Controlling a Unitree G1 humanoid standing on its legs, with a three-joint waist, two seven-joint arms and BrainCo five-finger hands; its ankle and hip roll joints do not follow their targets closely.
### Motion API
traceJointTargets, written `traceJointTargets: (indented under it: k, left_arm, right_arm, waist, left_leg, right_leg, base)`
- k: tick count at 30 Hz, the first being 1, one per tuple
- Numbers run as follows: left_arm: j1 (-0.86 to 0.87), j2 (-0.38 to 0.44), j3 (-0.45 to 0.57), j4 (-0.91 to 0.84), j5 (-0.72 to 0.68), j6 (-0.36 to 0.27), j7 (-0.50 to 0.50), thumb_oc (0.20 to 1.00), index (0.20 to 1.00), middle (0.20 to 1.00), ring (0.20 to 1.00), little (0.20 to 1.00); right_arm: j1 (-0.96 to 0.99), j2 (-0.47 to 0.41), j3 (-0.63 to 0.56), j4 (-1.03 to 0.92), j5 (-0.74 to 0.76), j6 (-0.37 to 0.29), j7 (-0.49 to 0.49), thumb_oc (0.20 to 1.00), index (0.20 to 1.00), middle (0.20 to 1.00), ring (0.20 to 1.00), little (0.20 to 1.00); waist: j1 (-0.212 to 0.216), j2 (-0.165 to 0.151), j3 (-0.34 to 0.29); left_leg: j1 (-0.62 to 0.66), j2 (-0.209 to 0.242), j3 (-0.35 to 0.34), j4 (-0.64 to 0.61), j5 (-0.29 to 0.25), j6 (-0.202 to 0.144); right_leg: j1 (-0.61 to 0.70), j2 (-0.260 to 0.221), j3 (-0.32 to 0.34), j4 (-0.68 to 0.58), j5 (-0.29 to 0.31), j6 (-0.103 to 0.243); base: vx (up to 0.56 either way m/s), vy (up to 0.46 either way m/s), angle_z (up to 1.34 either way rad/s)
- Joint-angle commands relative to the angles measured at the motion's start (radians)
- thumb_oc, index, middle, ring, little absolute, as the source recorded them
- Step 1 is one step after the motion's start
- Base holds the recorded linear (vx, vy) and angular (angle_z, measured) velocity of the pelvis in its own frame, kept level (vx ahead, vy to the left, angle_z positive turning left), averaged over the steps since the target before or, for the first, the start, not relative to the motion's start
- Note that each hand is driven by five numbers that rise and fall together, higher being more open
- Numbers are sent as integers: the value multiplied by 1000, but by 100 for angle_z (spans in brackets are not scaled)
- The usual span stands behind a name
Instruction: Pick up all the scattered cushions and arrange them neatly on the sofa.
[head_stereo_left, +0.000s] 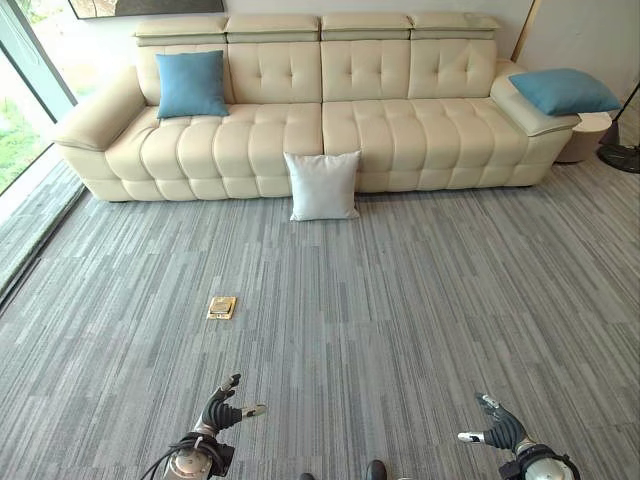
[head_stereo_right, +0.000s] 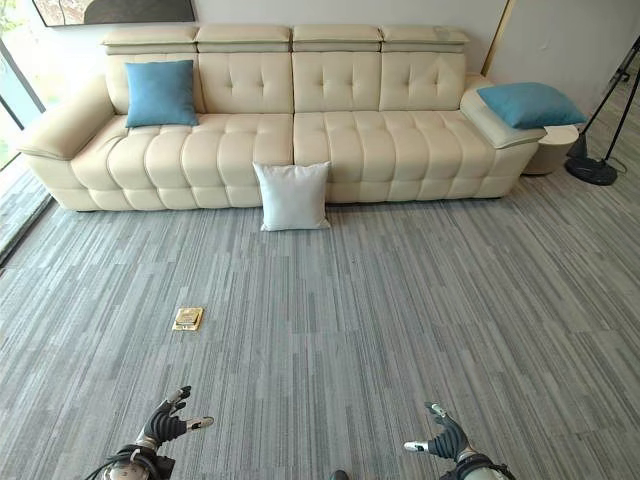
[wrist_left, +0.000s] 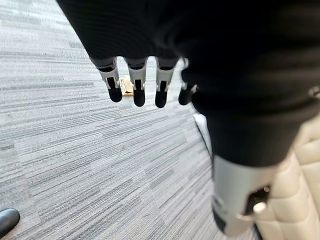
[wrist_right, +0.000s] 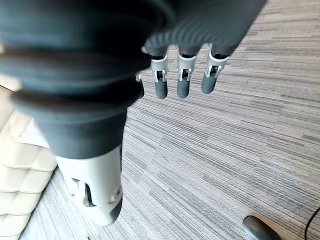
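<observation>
A living room: cream sofa (head_stereo_left: 310, 110), grey carpet (head_stereo_left: 400, 300), big window (head_stereo_left: 25, 90).

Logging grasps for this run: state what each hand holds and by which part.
Nothing is held. The left hand and right hand hang open above the carpet, and the white cushion leans untouched against the sofa.

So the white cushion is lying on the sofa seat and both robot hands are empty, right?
Not quite. The white cushion stands on the carpet, leaning against the sofa front, as the left eye view shows. Both hands, left robot hand and right robot hand, are empty.
</observation>
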Motion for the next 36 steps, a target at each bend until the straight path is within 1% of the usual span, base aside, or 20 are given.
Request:
traceJointTargets:
  k: [1,9,16,18,19,20,21,22,23,25,29,30,31,32,33,34,35,36]
  left_arm:
    - [-25,24,26,25,14,-28,7,1000,1000,1000,1000,1000]
    - [-15,4,44,34,-22,-23,11,1000,1000,1000,1000,1000]
    - [-27,5,42,14,-49,-24,16,1000,1000,1000,1000,1000]
    - [-34,8,39,-2,-58,-25,22,1000,1000,1000,1000,1000]
    - [-38,11,36,-10,-64,-26,22,1000,1000,1000,1000,1000]
    - [-40,11,34,-12,-68,-27,21,1000,1000,1000,1000,1000]
    - [-51,16,30,-10,-67,-25,21,1000,1000,1000,1000,1000]
    - [-52,20,30,-21,-66,-22,20,1000,1000,1000,1000,1000]
    - [-62,19,33,-10,-71,-22,25,1000,1000,1000,1000,1000]
    - [-73,10,29,1,-75,-25,31,1000,1000,1000,1000,1000]
    - [-92,1,24,8,-91,-28,36,1000,1000,1000,1000,1000]
    - [-94,-1,19,10,-90,-28,37,1000,1000,1000,1000,1000]
    - [-94,-2,19,10,-90,-28,37,1000,1000,1000,1000,1000]
    - [-95,-4,14,10,-86,-27,36,1000,1000,1000,1000,1000]
    - [-96,-7,13,12,-83,-27,37,1000,1000,1000,1000,1000]
    - [-100,-12,3,26,-77,-26,36,1000,1000,1000,1000,1000]
    - [-98,-16,1,30,-73,-26,33,1000,1000,1000,1000,1000]
    - [-94,-20,-2,42,-68,-26,32,1000,1000,1000,1000,1000]
  right_arm:
    - [-44,-5,-43,38,59,-16,-7,1000,1000,1000,1000,1000]
    - [-48,18,-71,59,118,-13,-16,1000,1000,1000,1000,1000]
    - [-81,27,-67,66,146,-12,-29,1000,1000,1000,1000,1000]
    - [-104,29,-57,58,151,-8,-31,1000,1000,1000,1000,1000]
    - [-123,32,-45,56,152,-5,-33,1000,1000,1000,1000,1000]
    - [-129,33,-43,55,152,-5,-33,1000,1000,1000,1000,1000]
    - [-159,35,-37,54,161,-5,-32,1000,1000,1000,1000,1000]
    - [-163,37,-38,35,169,-4,-30,1000,1000,1000,1000,1000]
    - [-168,39,-38,27,175,-7,-30,1000,1000,1000,1000,1000]
    - [-161,39,-36,10,178,-8,-27,1000,1000,1000,1000,1000]
    - [-151,32,-34,-9,187,-12,-31,1000,1000,1000,1000,1000]
    - [-148,31,-33,-13,188,-13,-31,1000,1000,1000,1000,1000]
    - [-148,31,-33,-13,188,-13,-31,1000,1000,1000,1000,1000]
    - [-143,31,-34,-20,188,-12,-32,1000,1000,1000,1000,1000]
    - [-140,29,-33,-23,184,-12,-31,1000,1000,1000,1000,1000]
    - [-128,23,-36,-32,176,-12,-27,1000,1000,1000,1000,1000]
    - [-113,19,-38,-45,176,-11,-24,1000,1000,1000,1000,1000]
    - [-99,19,-41,-51,179,-11,-18,1000,1000,1000,1000,1000]
  waist:
    - [-7,-28,-20]
    - [-6,-26,-13]
    - [3,-34,-1]
    - [8,-39,5]
    - [14,-42,8]
    - [17,-43,9]
    - [23,-41,14]
    - [20,-33,21]
    - [9,-16,35]
    - [-8,-2,51]
    - [-42,11,74]
    - [-49,9,75]
    - [-51,12,77]
    - [-55,11,79]
    - [-61,15,83]
    - [-66,16,83]
    - [-71,16,80]
    - [-74,17,77]
  left_leg:
    - [37,22,-6,7,-71,-68]
    - [29,16,-9,16,-79,-62]
    - [-15,4,-4,73,-110,-46]
    - [-37,-6,0,100,-126,-36]
    - [-57,-17,2,118,-138,-24]
    - [-62,-23,0,122,-144,-18]
    - [-69,-40,0,122,-152,1]
    - [-58,-47,-2,115,-164,15]
    - [-35,-45,-13,111,-166,19]
    - [3,-48,-36,108,-159,14]
    - [61,-57,-78,105,-168,3]
    - [77,-61,-89,103,-172,-2]
    - [81,-58,-92,102,-174,-3]
    - [92,-60,-98,101,-179,-9]
    - [107,-58,-106,103,-183,-16]
    - [128,-61,-120,113,-192,-31]
    - [137,-60,-128,125,-194,-41]
    - [140,-55,-135,149,-177,-58]
  right_leg:
    - [26,-74,9,45,-106,129]
    - [24,-78,8,49,-109,130]
    - [-4,-90,25,78,-111,138]
    - [-21,-99,38,98,-107,146]
    - [-43,-109,57,125,-94,160]
    - [-51,-112,63,136,-93,166]
    - [-98,-126,69,220,-65,195]
    - [-156,-138,73,336,-35,213]
    - [-201,-136,66,429,-20,219]
    - [-248,-119,61,472,-34,199]
    - [-312,-93,39,369,-54,174]
    - [-332,-97,33,319,-45,175]
    - [-327,-95,29,317,-45,175]
    - [-337,-104,17,278,-37,178]
    - [-337,-109,-4,243,-23,179]
    - [-345,-131,-40,211,-7,183]
    - [-338,-130,-34,214,-5,177]
    - [-327,-120,-30,226,-4,164]
  base:
    - [22,-2,5]
    - [38,13,2]
    - [52,44,-3]
    - [127,147,-16]
    - [156,202,-39]
    - [196,288,-41]
    - [179,281,-31]
    - [246,332,-24]
    - [215,216,-29]
    - [235,96,11]
    - [263,-49,28]
    - [224,-89,40]
    - [227,-97,58]
    - [200,-81,62]
    - [417,-216,56]
    - [433,-253,49]
    - [454,-308,41]
    - [232,-174,51]
